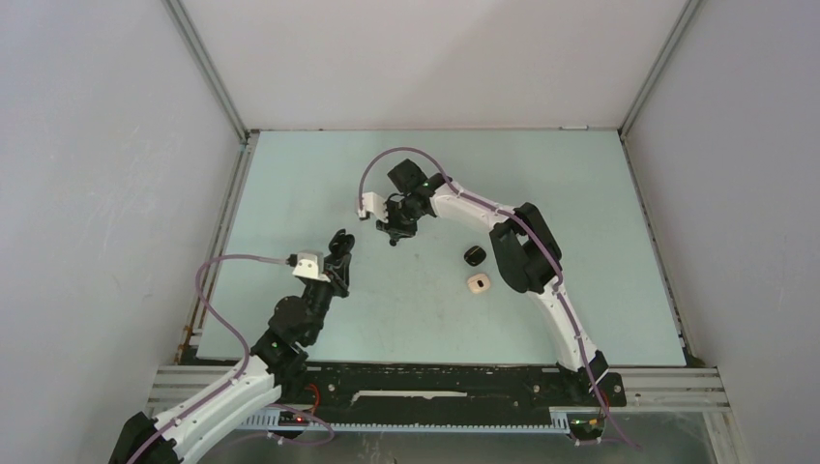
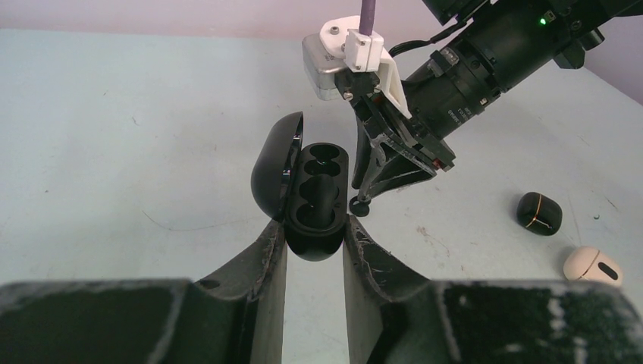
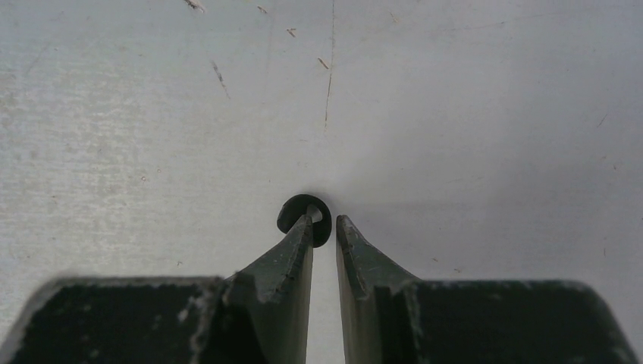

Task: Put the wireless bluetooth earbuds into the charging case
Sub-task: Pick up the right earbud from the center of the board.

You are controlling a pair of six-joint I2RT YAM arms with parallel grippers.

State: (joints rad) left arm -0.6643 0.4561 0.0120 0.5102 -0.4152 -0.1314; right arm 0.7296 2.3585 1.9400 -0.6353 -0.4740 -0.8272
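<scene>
My left gripper (image 2: 313, 226) is shut on the base of a black charging case (image 2: 317, 199), its lid (image 2: 275, 163) swung open to the left and its two dark wells facing up. In the top view this gripper (image 1: 338, 244) sits left of centre. My right gripper (image 3: 324, 218) points down at the table with its jaws almost together, not yet pinching a small round black earbud (image 3: 302, 214) at the tips. In the left wrist view that earbud (image 2: 359, 205) lies just right of the open case, on the table. No other earbuds are in view.
A closed black case (image 2: 540, 213) and a closed whitish case (image 2: 593, 265) lie on the table to the right; both also show in the top view, the black case (image 1: 473, 255) and the whitish case (image 1: 480, 283), beside the right arm's elbow (image 1: 522, 253). Grey walls enclose the table.
</scene>
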